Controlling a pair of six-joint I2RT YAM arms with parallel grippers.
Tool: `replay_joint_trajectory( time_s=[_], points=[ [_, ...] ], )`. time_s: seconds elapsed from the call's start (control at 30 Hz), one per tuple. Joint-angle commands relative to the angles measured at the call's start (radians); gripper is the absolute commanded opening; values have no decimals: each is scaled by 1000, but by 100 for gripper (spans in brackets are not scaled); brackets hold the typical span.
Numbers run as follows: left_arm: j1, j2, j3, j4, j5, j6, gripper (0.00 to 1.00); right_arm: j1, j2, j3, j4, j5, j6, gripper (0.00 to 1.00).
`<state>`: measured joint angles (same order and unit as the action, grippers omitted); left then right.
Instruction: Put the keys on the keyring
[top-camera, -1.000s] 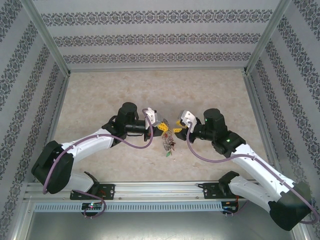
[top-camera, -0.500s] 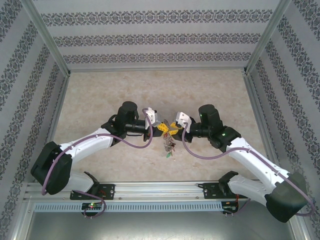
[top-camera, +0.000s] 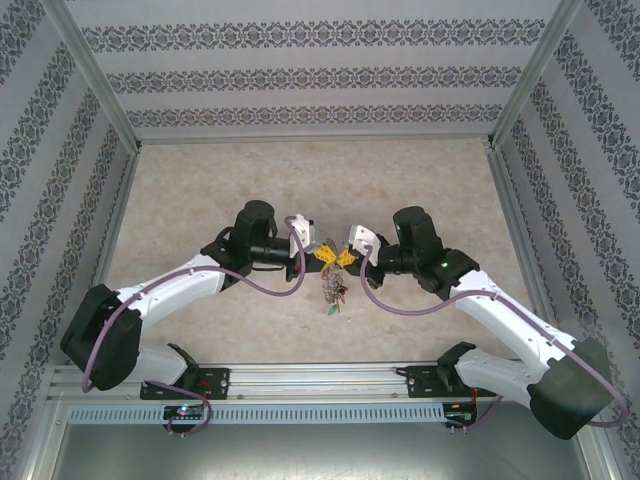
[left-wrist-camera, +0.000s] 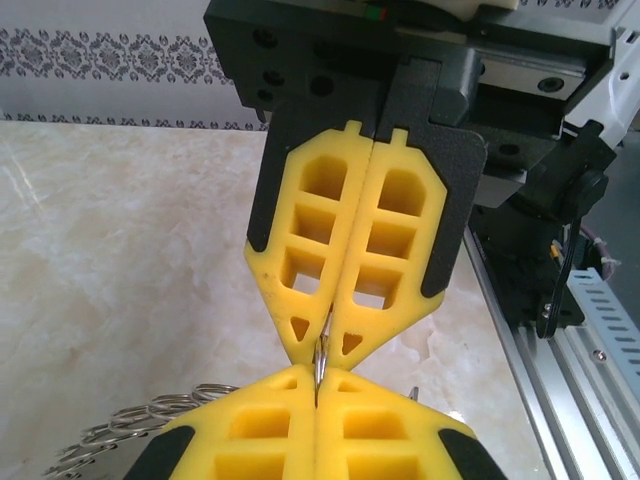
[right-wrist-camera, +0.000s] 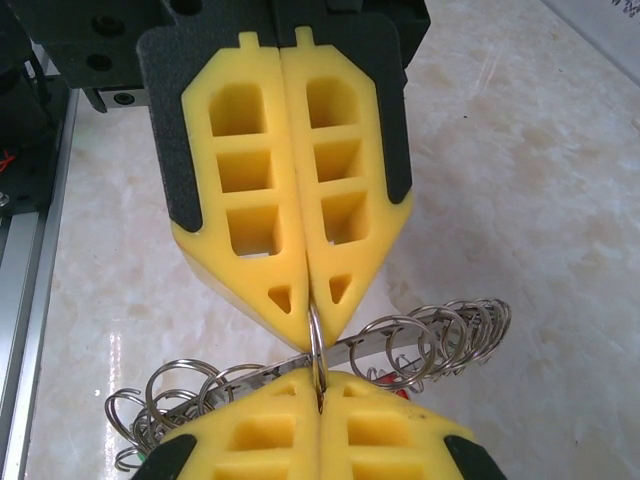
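- The likeliest failure is a slip. Both grippers pinch the same thin wire loop (right-wrist-camera: 316, 342) at their very tips, so a small twist or pull apart could free it and drop the keyring (top-camera: 333, 290) onto the marbled table (top-camera: 200, 200).
- The tips nearly touch, so pressing closer could jam the pads and bend the wire.
- The left gripper (top-camera: 322, 254) reaches in from left of centre, fingers closed tight on the loop.
- The right gripper (top-camera: 346, 256) mirrors it from the right, equally clamped.
- The keyring dangles just below the meeting tips, mid-frame in the top view.
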<state>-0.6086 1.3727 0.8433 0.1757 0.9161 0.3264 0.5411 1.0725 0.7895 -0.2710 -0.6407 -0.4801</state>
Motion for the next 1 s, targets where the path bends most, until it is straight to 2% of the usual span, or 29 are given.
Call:
replay_joint_trajectory(
  time_s=[0.0,0.1,0.23,0.43,0.53,0.63,0.7,0.8,0.97],
  points=[
    [1,-22,61,-130,31,94,8,14,6,68,-40,1,-35,0],
    [1,-14,80,-193,17,137,15,28,8,84,-64,32,-43,0],
    [1,18,143,-347,9,224,20,56,23,120,-117,85,-62,0],
    [-1,40,175,-400,3,260,20,89,48,168,-169,140,-77,0],
    [-4,57,197,-449,-7,284,19,99,53,186,-184,150,-80,0],
    [-5,67,216,-475,-8,301,8,111,62,204,-205,162,-86,0],
    [-6,66,218,-472,-8,300,0,121,67,213,-215,176,-84,0],
    [-6,59,211,-432,-3,276,0,125,68,213,-219,200,-75,0],
    [4,10,128,-223,16,141,0,99,23,127,-174,196,-42,11]
  ],
)
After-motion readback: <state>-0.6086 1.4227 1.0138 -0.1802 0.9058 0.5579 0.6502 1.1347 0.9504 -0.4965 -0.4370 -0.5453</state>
